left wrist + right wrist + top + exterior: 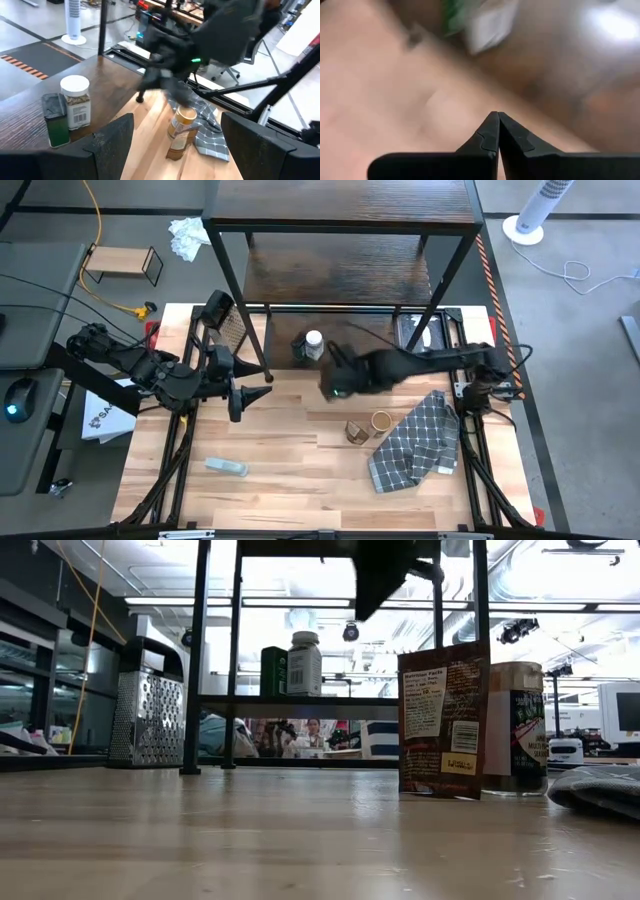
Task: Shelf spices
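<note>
The shelf (pixel 340 220) stands at the table's far side. On its lowest board (pixel 330 280) stand the white-capped jar (pixel 314 343) (pixel 304 662) (pixel 75 100) and a dark green container (pixel 298 349) (pixel 273 670) (pixel 56 121). The tan-lidded brown jar (pixel 381 422) (pixel 515 730) (pixel 184 122) and the reddish-brown packet (pixel 355 431) (pixel 443 720) stand upright on the table. The slim amber bottle is out of view. My right gripper (pixel 332 365) (pixel 497 114) is shut and empty, in the air just in front of the lowest board. My left gripper (pixel 250 388) (pixel 177 116) is open, left of centre.
A grey checked cloth (pixel 415 442) (pixel 600 790) lies right of the jar and packet. A metal box grater (pixel 230 325) (pixel 147 715) stands at the shelf's left leg. A clear flat plastic object (pixel 227 467) lies near the front left. A small light-wood stand (pixel 120 262) sits off the table.
</note>
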Controlling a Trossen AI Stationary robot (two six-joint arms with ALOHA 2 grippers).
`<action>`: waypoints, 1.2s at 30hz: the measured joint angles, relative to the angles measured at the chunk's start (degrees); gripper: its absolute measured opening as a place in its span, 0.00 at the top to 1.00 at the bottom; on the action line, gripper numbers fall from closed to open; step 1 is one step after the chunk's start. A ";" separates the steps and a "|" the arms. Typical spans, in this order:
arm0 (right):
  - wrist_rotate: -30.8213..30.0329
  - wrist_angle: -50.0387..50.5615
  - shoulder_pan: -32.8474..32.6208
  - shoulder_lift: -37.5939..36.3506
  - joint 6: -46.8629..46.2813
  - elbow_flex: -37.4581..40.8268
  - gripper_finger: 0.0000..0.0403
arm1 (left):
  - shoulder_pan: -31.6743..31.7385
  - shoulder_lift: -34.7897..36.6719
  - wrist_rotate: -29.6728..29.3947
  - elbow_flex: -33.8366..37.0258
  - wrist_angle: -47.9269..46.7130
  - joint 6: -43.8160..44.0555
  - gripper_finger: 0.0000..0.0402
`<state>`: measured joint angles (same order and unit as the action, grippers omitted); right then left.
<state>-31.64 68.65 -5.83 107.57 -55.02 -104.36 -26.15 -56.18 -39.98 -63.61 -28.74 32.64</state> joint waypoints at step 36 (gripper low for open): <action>24.32 13.05 -12.95 -5.01 -47.03 14.48 0.20 | 4.50 0.00 14.22 0.00 1.42 0.13 0.27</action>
<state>-7.33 81.71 -18.78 102.56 -102.06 -89.88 -21.65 -56.18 -25.77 -63.61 -27.32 32.78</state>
